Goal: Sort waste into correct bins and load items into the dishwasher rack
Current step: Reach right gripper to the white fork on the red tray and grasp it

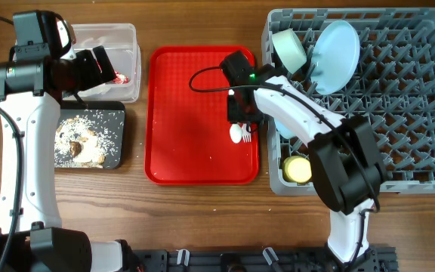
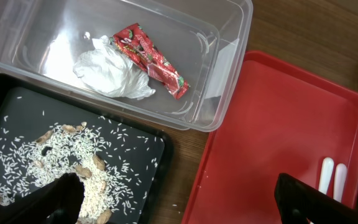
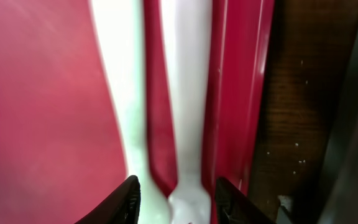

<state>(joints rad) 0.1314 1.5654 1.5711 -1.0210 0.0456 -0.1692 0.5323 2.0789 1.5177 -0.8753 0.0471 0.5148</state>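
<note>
1. The right end effector (image 3: 178, 202) sits low over the red serving tray (image 1: 195, 113). Its fingers are apart and straddle at least one white utensil handle (image 3: 188, 93). Red tray shows between one handle and one finger, so nothing is clamped.
2. The white fork and spoon (image 1: 240, 135) lie side by side on the tray near its right edge. I cannot tell which of them lies between the fingers, or whether both do.
3. The left end effector (image 2: 179, 205) is empty, with its fingers wide apart, hovering by the clear tub (image 2: 229, 37).
4. Inside the tub, the crumpled napkin (image 2: 114, 74) and the red wrapper (image 2: 151, 59) lie touching.
5. The black tray (image 2: 157, 146), just beside the tub, holds rice crumbs (image 2: 61, 158) and brownish lumps (image 2: 98, 163).
6. At the right of the wooden surface (image 1: 202, 204), the grey rack (image 1: 414, 113) holds the pale green bowl (image 1: 289, 49), the tilted blue plate (image 1: 334, 57) and the yellow cup (image 1: 298, 169).
</note>
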